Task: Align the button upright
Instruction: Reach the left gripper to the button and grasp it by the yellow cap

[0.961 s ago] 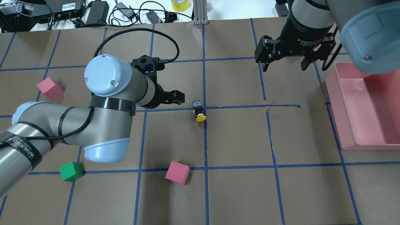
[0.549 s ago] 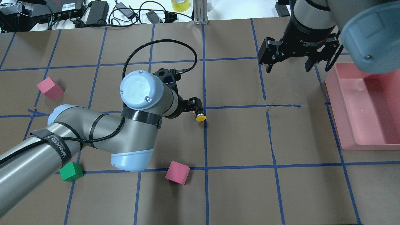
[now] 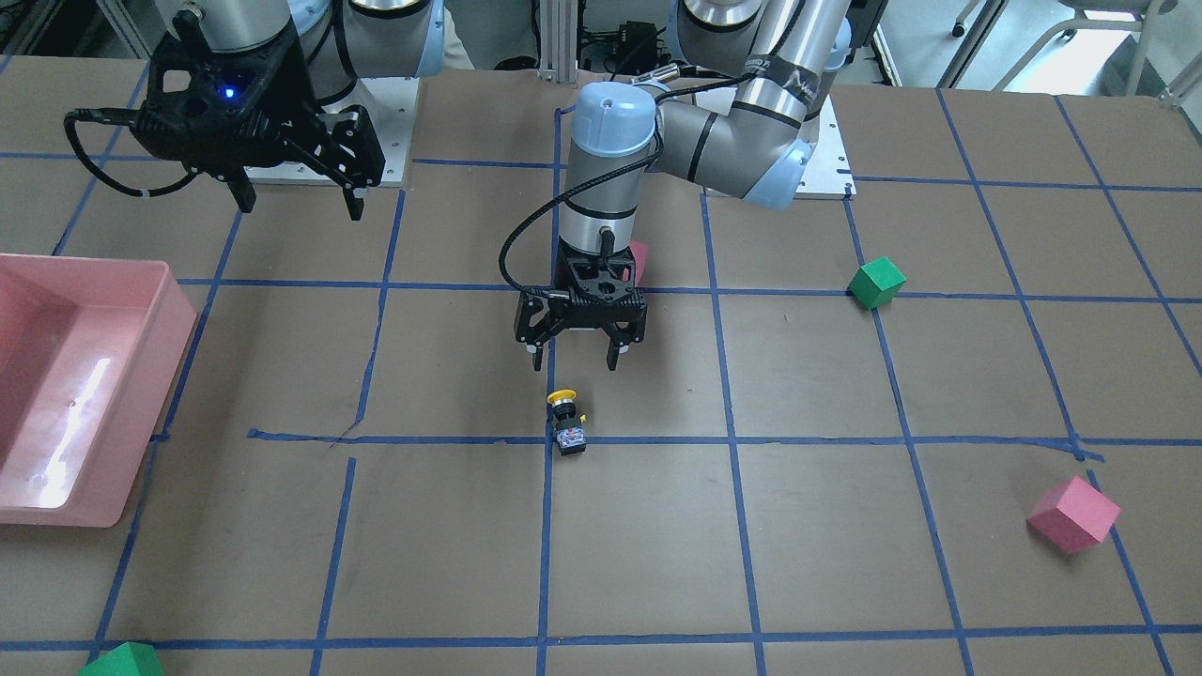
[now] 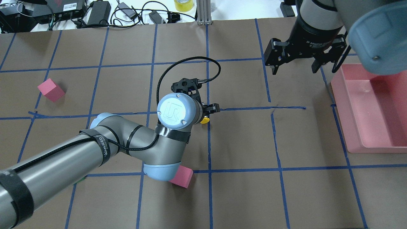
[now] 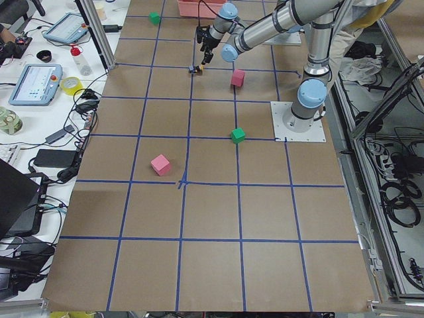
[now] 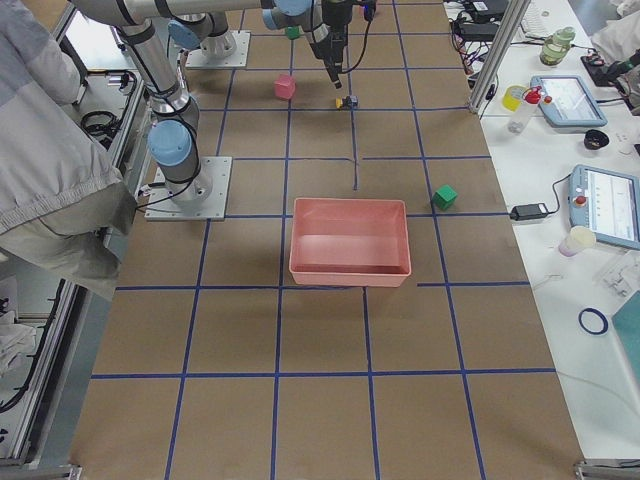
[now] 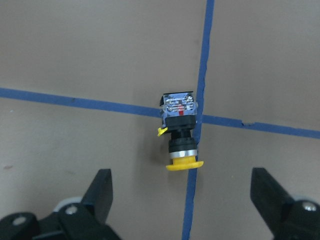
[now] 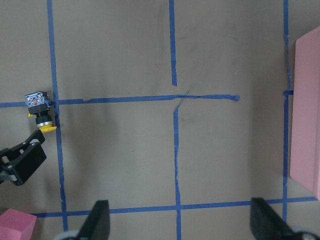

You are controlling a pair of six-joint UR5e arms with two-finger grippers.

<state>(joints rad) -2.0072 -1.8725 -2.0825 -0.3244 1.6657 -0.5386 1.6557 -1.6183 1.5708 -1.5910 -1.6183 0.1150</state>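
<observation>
Slippage is the chief worry. The tiny push-button switch with round yellow cap, black barrel and grey-blue boxy base [image 7: 179,131] lies on its side on the brown paper-covered desk [image 3: 845,563]. It sits right at a crossing of blue tape lines [image 7: 75,99], cap toward the robot. The left gripper [image 3: 573,357] hangs over it with fingers spread wide, one to each side of the barrel, touching nothing. If they close on the round barrel or the cap's rim rather than the flat base, I judge the part may roll, twist or squirt out. A pinch off its middle could let it swing during the turn upright, and its narrow base may tip on release. The right gripper [image 4: 294,68] is likewise spread and empty, well apart, near the pink plastic tray [image 4: 341,114].

From overhead, the left wrist [image 4: 175,111] hides all but a sliver of yellow cap. How high the fingers hang above the desk cannot be told. Both side views show the switch too small to read its pose.
</observation>
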